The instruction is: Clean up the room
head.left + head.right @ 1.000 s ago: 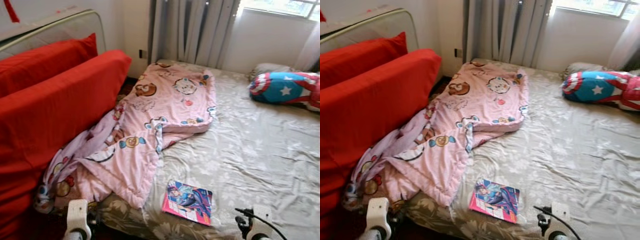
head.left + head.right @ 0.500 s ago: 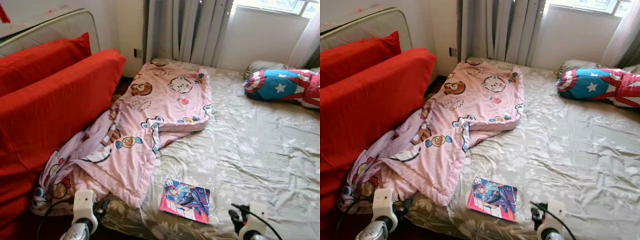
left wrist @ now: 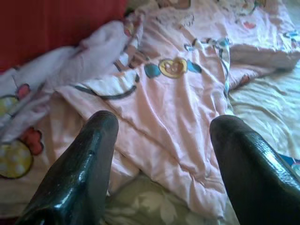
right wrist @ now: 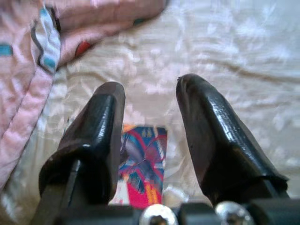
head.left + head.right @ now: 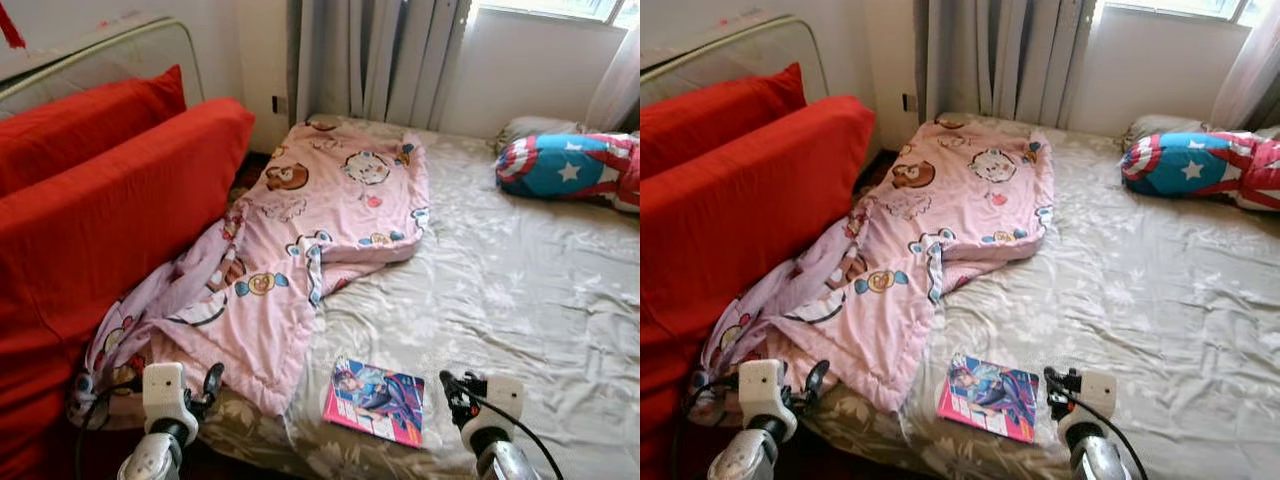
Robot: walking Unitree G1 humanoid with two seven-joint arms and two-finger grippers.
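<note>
A pink cartoon blanket (image 5: 320, 220) lies crumpled over the left side of the bed (image 5: 520, 300) and spills off its near left corner. A colourful book (image 5: 376, 400) lies flat on the grey floral sheet near the front edge. My left gripper (image 3: 164, 129) hovers open over the blanket's hanging edge, nothing between its fingers (image 5: 210, 382). My right gripper (image 4: 150, 93) is open above the sheet just right of the book (image 4: 140, 168), and is also seen from above (image 5: 455, 388).
A big red cushion (image 5: 100, 220) leans along the bed's left side, in front of a metal headboard (image 5: 120, 45). A star-and-stripe pillow (image 5: 565, 165) lies at the far right. Grey curtains (image 5: 380, 60) and a window sill stand behind the bed.
Both arms have risen into the lower part of the eye views, and the grippers now reach forward towards the bed's front edge. Blanket and book have not moved.
</note>
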